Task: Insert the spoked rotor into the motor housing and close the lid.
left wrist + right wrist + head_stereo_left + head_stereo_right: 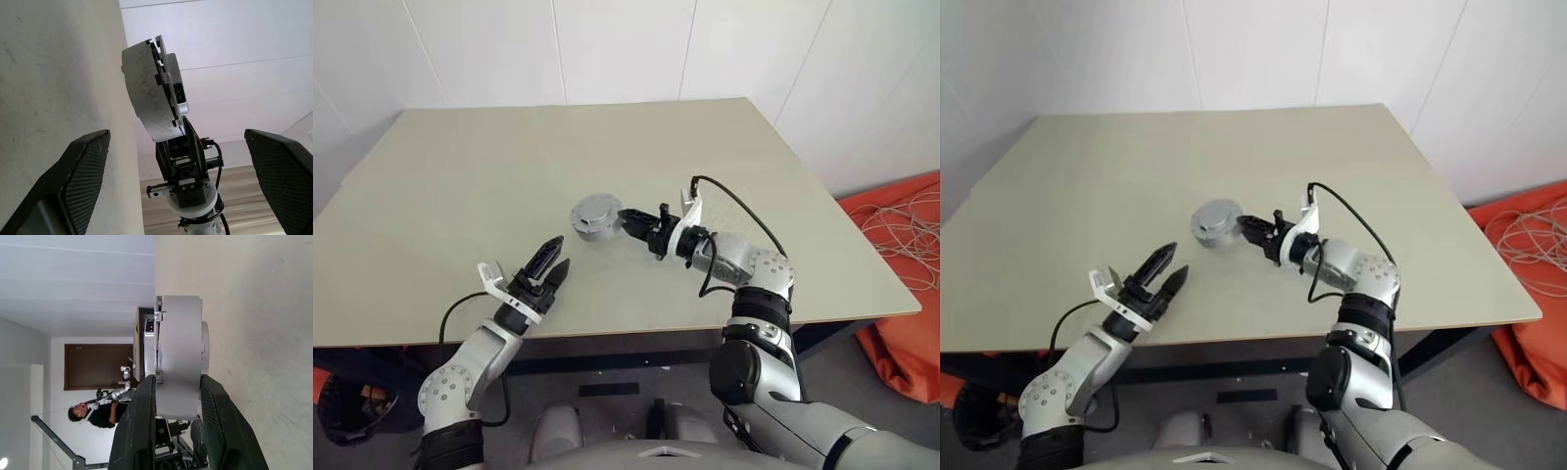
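Note:
The motor housing [595,223] is a short grey cylinder at the middle of the table [460,196]. The silver-grey lid [598,209] lies on top of it. My right gripper [626,219] reaches it from the right and is shut on its side wall, pinching one edge between its fingers. In the left wrist view the housing [146,93] is tilted, one edge away from the tabletop. My left gripper [560,253] is open and holds nothing. It hangs near the table's front edge, to the left of the housing and nearer me. The spoked rotor is hidden.
The table's front edge [636,333] runs just under both forearms. An orange bundle with white cables [901,245] lies on the floor past the table's right edge. A white wall stands behind the table. Far off in the right wrist view stands a person [100,413].

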Controlling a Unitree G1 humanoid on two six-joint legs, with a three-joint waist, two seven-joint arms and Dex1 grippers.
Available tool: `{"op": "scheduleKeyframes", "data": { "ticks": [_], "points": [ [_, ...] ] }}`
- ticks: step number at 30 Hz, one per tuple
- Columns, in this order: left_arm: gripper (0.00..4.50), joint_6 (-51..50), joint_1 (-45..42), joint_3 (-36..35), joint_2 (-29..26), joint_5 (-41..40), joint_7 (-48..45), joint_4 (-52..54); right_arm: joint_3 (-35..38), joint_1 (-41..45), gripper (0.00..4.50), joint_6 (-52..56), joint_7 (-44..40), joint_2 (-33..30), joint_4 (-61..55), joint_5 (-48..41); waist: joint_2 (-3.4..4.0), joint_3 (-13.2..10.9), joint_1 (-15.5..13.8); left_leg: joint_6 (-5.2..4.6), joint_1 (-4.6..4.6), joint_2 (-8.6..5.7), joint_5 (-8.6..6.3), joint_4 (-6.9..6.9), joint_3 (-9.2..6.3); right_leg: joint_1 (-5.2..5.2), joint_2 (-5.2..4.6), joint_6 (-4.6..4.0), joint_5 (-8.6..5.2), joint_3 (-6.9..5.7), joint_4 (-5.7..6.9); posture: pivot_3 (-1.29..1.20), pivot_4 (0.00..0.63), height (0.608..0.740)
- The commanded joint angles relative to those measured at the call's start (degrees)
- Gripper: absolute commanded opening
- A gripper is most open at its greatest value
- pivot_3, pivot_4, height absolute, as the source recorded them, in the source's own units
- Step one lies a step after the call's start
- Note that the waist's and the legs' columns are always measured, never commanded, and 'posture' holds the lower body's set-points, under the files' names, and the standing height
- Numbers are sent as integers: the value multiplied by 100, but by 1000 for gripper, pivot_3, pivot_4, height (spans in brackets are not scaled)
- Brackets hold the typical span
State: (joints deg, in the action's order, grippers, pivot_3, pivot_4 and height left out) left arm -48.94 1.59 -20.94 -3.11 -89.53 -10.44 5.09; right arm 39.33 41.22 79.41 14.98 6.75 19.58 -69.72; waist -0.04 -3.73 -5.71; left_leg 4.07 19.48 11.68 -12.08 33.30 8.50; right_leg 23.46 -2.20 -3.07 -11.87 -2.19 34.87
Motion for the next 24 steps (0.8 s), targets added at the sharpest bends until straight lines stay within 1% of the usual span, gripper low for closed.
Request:
{"op": "scheduleKeyframes", "data": {
  "ticks": [1,4,15,24],
  "points": [
    [4500,70,-204,28,37,-227,8,63,-142,239,1039,-97,150,456,-342,-720,0,0,0,0,-2,0,0,0,0,-3,0,0,0,0,0,0,0,740],
    [4500,123,-375,69,87,-162,17,-72,-300,224,1039,-199,385,454,-403,-1088,0,0,1,0,-14,0,0,0,0,-15,0,1,0,0,0,0,0,740],
    [4500,306,-900,102,424,-122,-144,-414,-1166,-90,1039,-666,1137,267,-703,-2406,-2,1,-2,0,-12,-1,0,0,-1,-16,0,5,1,-1,-2,0,0,740],
    [4500,442,-1026,95,506,-134,-367,-345,-1859,-372,1039,-1138,1444,-13,-890,-3143,-4,2,-2,0,-11,-1,0,1,-2,-17,-2,7,2,-1,-3,0,0,740]
  ]
}}
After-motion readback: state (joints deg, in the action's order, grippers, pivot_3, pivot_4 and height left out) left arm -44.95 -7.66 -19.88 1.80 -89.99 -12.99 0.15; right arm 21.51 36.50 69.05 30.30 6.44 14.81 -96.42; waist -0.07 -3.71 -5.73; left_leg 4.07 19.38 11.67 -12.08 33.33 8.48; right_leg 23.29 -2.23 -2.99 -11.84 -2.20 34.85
